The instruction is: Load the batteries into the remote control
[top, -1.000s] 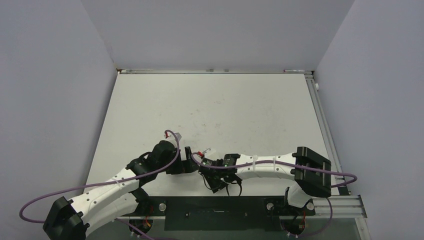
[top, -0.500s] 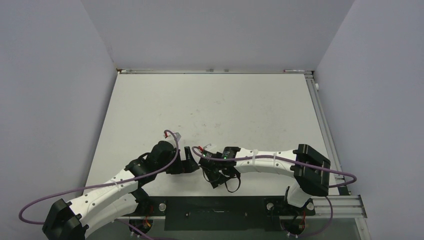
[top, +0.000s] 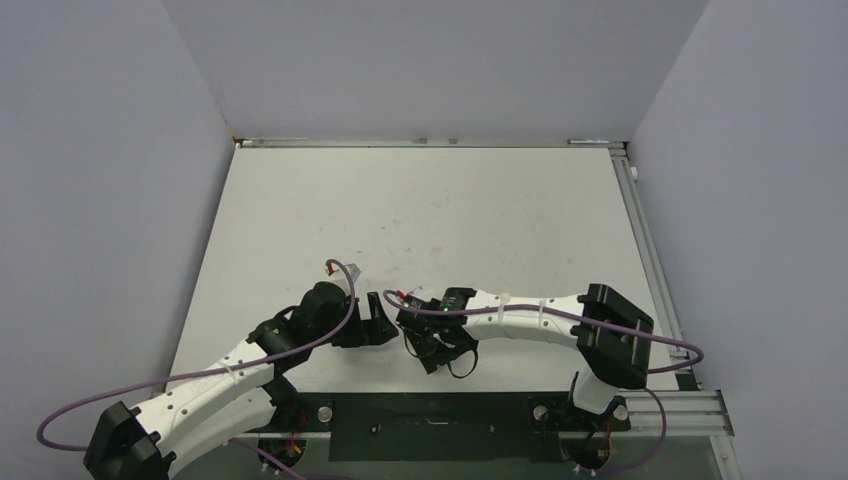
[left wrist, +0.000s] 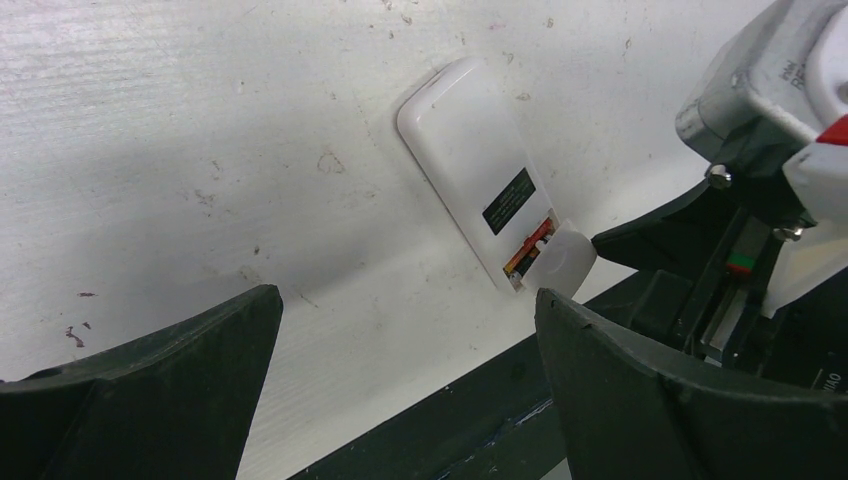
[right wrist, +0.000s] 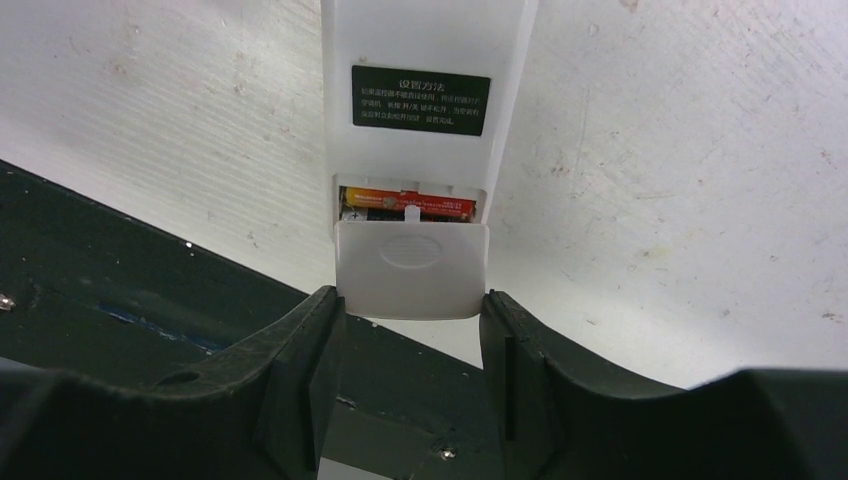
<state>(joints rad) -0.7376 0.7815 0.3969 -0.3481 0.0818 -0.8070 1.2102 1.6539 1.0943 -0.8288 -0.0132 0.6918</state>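
Note:
The remote control (right wrist: 425, 60) lies back-up on the white table, close to the front edge; the left wrist view shows the remote (left wrist: 465, 170) as well. Its battery bay is uncovered at the near end, and the batteries (right wrist: 410, 207) sit inside, a reddish-orange one plainest. A small white battery cover (right wrist: 410, 268) rests at the mouth of the bay, overlapping its lower edge. My right gripper (right wrist: 410, 300) is shut on this cover, one finger on each side. My left gripper (left wrist: 408, 295) hovers wide open beside the remote, holding nothing.
A black strip (right wrist: 120, 300) runs along the table's front edge right under both grippers. In the top view the two arms meet near the front middle of the table (top: 430, 220), with grey walls on three sides.
The right arm has shifted only very slightly with the cover in its jaws. The left arm has hardly moved.

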